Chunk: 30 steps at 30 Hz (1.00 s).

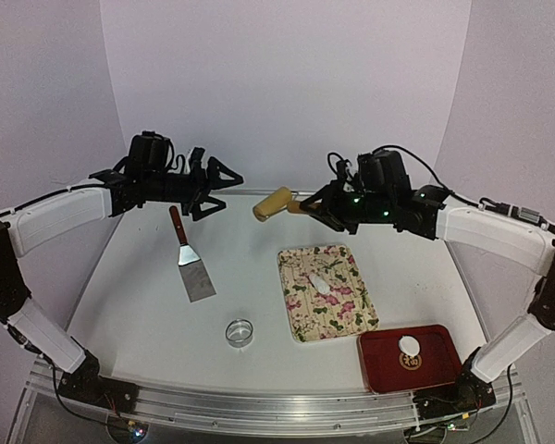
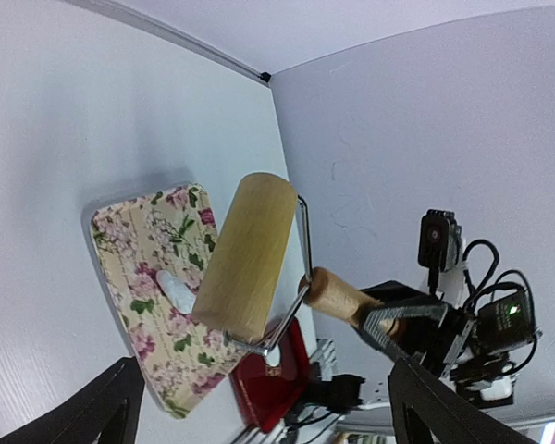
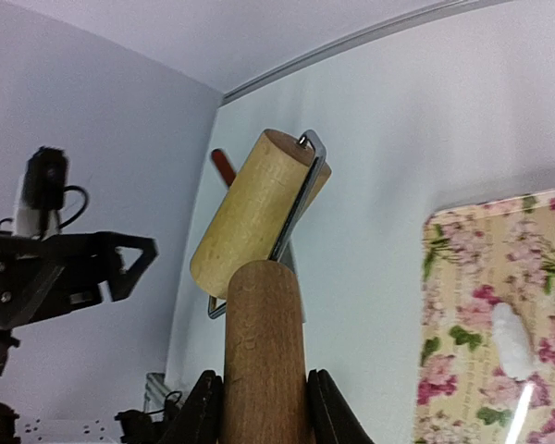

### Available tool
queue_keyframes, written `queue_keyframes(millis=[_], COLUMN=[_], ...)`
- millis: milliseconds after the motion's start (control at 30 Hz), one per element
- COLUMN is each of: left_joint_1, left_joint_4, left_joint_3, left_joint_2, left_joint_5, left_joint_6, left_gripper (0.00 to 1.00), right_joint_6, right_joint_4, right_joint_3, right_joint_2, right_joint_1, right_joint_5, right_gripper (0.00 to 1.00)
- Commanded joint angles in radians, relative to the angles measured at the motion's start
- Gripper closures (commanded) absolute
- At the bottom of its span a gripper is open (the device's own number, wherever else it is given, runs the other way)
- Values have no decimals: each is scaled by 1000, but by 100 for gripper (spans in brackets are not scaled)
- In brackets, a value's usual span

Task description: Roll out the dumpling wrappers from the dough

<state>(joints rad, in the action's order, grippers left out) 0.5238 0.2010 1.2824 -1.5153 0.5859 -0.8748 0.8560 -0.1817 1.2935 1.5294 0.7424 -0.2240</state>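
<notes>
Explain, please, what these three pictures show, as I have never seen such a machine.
These are two robot arms bolted to the near edge of a table. The wide picture comes from a fixed camera above and behind them; the other two from a camera on each wrist. The left arm holds its jaws open and empty in the air. The right arm has its jaws shut on the handle of a wooden roller, held above the table. On the table lie a spatula, a small glass dish, a floral board with a bit of dough, and a red tray with one round wrapper.
</notes>
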Motion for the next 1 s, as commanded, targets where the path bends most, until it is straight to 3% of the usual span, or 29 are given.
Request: queue_keyframes(millis=[0,200,300,433,833,967], left_joint_1=[17,91,109,128,158,183], left_joint_4=[287,384,369,367,323,348], left_joint_3=[105,236,315,449,769,869], left_joint_2=[-113,-350,-466,-609,-935,-1013], left_joint_5=[-130,-254,-242,-250,-261,-244], left_joint_6=[402,617,662,719,770,798], left_gripper=[9,16,24,25,19,28], right_joint_6=[-61,-77,-90,-108,-109,-114], right_joint_4=[-344,-515,-554,-586,-603,-608], right_joint_3=[121,153,162,188,185,191], right_joint_2=[-44,-61,-79,-103,-156,-146], right_joint_1=[-50,-121,-142,-142,-142,-144], right_joint_5=[223,290,302,294,276,267], right_gripper=[100,100,100,100,100,100])
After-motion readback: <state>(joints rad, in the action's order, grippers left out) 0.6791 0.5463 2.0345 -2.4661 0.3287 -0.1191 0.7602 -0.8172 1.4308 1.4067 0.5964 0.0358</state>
